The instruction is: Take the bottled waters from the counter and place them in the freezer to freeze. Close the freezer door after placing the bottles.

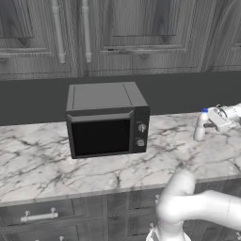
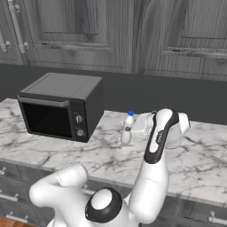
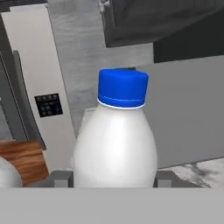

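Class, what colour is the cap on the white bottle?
Blue cap, clearest in the hand view.

Pretty clearly a home kitchen: dark microwave sitting on a marble counter, dark wood cabinets above the microwave, drawers with silver handles below it.

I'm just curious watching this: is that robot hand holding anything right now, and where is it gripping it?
The gripper is closed on the white bottle with a blue cap, by the sides of its body.
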{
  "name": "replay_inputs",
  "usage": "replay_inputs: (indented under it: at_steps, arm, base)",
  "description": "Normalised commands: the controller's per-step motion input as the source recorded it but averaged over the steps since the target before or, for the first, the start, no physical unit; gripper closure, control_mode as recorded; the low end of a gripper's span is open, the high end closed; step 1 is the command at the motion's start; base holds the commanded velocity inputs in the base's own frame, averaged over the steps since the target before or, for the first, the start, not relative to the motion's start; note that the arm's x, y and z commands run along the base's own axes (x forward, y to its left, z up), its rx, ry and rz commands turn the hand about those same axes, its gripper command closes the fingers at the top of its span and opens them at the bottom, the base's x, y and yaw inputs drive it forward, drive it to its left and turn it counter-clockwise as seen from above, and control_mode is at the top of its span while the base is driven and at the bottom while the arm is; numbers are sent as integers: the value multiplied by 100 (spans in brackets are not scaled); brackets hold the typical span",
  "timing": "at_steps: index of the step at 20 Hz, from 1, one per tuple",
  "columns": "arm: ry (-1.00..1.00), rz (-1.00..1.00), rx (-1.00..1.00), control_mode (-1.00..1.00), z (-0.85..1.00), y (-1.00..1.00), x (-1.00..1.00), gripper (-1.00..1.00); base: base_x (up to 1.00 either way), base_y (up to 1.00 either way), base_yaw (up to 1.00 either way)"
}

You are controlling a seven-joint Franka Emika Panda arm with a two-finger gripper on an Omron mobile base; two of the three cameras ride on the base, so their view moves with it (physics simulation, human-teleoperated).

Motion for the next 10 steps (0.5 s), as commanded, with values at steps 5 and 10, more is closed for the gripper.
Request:
replay_inputs:
  at_steps: [5,10]
  arm:
    - [0,-19,0,-100,51,52,-95,100]
    - [8,-43,-8,-100,23,27,-77,100]
  base:
    - [0,0,0]
    - [0,0,0]
